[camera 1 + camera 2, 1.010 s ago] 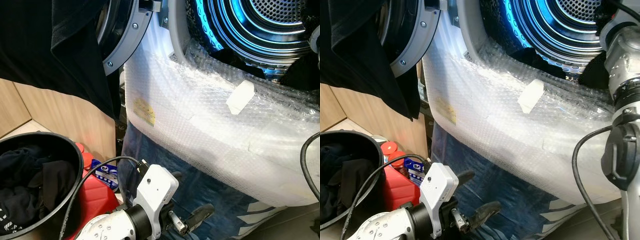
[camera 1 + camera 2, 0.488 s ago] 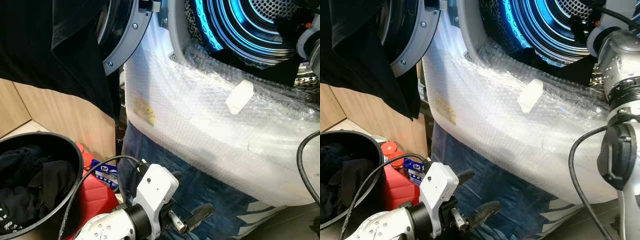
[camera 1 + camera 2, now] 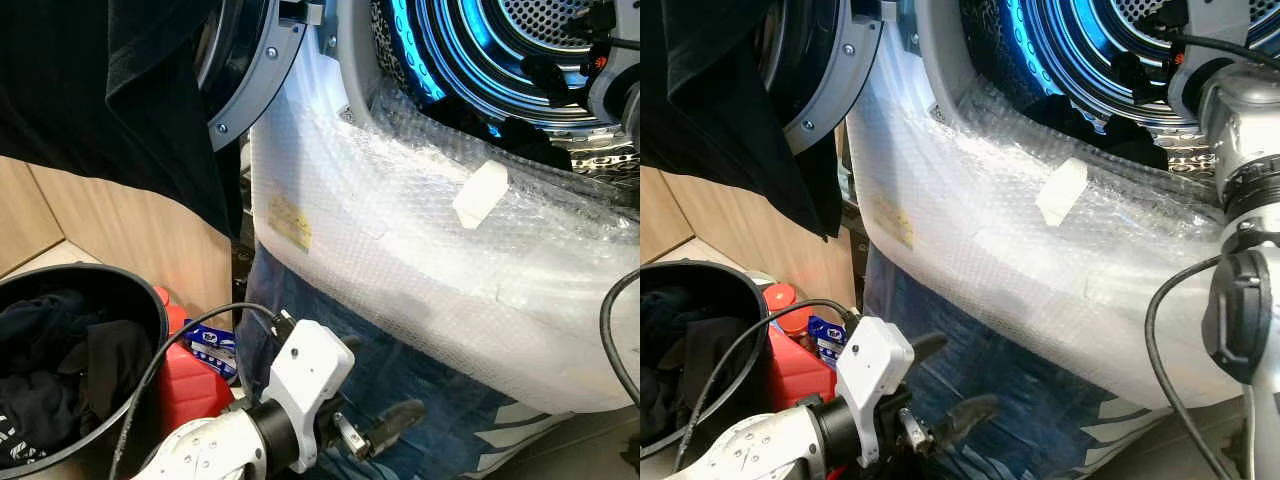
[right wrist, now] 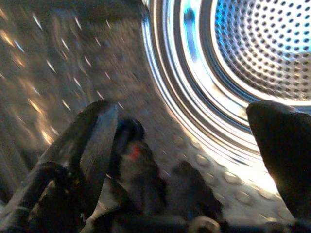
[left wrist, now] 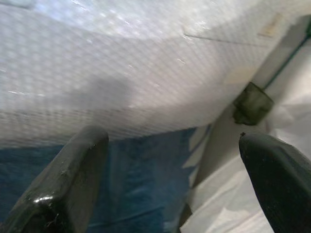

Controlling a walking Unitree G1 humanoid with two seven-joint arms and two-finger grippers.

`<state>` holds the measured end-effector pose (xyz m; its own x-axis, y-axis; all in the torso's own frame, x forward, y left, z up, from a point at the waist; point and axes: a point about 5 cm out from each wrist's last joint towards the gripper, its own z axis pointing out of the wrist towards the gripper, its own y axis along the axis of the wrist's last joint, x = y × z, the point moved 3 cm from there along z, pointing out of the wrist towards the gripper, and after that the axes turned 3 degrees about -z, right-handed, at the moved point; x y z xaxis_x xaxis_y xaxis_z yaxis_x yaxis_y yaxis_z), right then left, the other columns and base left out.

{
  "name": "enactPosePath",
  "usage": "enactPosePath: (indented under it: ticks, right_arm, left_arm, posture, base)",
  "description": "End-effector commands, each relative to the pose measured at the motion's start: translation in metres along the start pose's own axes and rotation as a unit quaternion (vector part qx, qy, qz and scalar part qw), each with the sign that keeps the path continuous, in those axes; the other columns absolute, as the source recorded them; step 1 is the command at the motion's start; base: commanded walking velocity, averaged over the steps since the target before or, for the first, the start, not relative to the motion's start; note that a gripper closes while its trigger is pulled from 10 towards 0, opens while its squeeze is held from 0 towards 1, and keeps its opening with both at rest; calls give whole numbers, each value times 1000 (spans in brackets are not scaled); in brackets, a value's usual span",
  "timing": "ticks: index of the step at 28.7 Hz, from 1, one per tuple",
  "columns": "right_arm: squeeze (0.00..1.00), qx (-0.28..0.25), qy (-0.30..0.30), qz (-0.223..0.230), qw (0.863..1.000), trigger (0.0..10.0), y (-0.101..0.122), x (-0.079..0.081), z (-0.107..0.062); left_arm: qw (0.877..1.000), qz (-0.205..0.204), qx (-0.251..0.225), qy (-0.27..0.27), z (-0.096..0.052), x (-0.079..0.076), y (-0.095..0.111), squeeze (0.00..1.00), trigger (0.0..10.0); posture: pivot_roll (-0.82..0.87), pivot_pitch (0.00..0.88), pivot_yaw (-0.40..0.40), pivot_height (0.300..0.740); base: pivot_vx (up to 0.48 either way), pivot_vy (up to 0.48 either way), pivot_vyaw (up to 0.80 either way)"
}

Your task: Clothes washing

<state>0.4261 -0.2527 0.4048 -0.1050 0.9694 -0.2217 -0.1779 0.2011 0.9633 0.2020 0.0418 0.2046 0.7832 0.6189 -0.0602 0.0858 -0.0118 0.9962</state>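
The washing machine's drum (image 3: pixel 520 40) glows blue behind its open door (image 3: pixel 245 70). A black garment (image 3: pixel 110 100) hangs over the door. Dark cloth (image 3: pixel 530 140) lies at the drum's lower lip. My right arm (image 3: pixel 1240 120) reaches into the drum mouth; in the right wrist view my right gripper (image 4: pixel 189 145) stands open before the perforated drum wall (image 4: pixel 262 48), holding nothing. At the lower left a black basket (image 3: pixel 150 310) holds dark clothes (image 3: pixel 50 370). My left gripper (image 3: pixel 370 390) hangs low in front of the machine, open and empty.
Bubble wrap (image 3: pixel 420 260) with a tape patch (image 3: pixel 480 195) covers the machine's front, over blue sheeting (image 3: pixel 440 400). A red container (image 3: pixel 185 380) stands between the basket and the machine. A wooden panel (image 3: pixel 130 240) lies to the left. A black cable (image 3: pixel 615 320) loops at the right.
My right arm has swung leftward and deeper into the drum mouth. The left arm has shifted only slightly.
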Motion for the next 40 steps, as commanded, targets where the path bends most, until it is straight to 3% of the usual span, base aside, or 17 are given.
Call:
enactPosePath:
  ticks: [1,8,12,19,24,25,26,28,29,32,33,34,36,40]
  right_arm:
    - [0,-74,42,51,995,10000,27,-5,-9]
    - [0,-100,120,100,983,10000,6,0,-16]
    - [0,-133,199,122,963,10000,-22,15,-34]
    - [0,-178,188,177,949,10000,-45,18,-62]
    - [0,-205,213,228,928,10000,-63,37,-95]
    - [0,-205,213,228,928,10000,-63,37,-95]
    - [0,-207,214,248,922,10000,-67,43,-102]
    - [0,-204,217,260,919,10000,-70,49,-106]
    - [0,-204,235,272,910,10000,-74,60,-111]
    - [0,-204,274,281,897,10000,-79,78,-124]
    - [0,-203,304,280,888,10000,-81,91,-132]
    - [0,-203,304,280,888,10000,-81,91,-132]
    - [0,-192,365,302,860,10000,-91,110,-148]
    - [0,-140,399,301,855,10000,-113,130,-158]
  left_arm:
    - [1000,5,-9,26,4,12,3,0,10000]
    - [997,30,-25,61,8,35,12,0,10000]
    - [993,41,-40,100,9,56,20,0,10000]
    - [989,53,-50,128,10,75,25,0,10000]
    - [983,61,-65,161,12,94,32,0,10000]
    - [983,61,-65,161,12,94,32,0,10000]
    - [981,79,-61,167,13,98,32,0,10000]
    - [979,83,-61,176,14,103,32,0,10000]
    - [978,80,-63,183,14,108,32,0,10000]
    - [977,79,-69,185,16,112,32,0,10000]
    - [976,78,-73,189,17,114,32,0,10000]
    - [976,78,-73,189,17,114,32,0,10000]
    - [971,77,-80,210,16,123,28,0,10000]
    - [964,90,-81,236,14,132,24,0,10000]
  posture:
    - [78,76,-158,740]
    - [79,34,-131,740]
    - [81,2,-97,740]
    - [57,0,-52,740]
    - [47,0,-27,740]
    - [47,0,-27,740]
    - [45,0,-22,740]
    - [41,0,-19,740]
    - [41,0,-14,740]
    - [44,0,-12,740]
    - [43,0,-9,740]
    - [43,0,-9,740]
    - [41,0,-6,740]
    - [38,0,3,740]
  base:
    - [0,0,0]
    - [0,0,0]
    - [0,0,0]
    - [0,0,0]
    - [0,0,0]
    - [0,0,0]
    - [0,0,0]
    - [0,0,0]
    - [0,0,0]
    - [0,0,0]
    - [0,0,0]
    - [0,0,0]
    - [0,0,0]
    - [0,0,0]
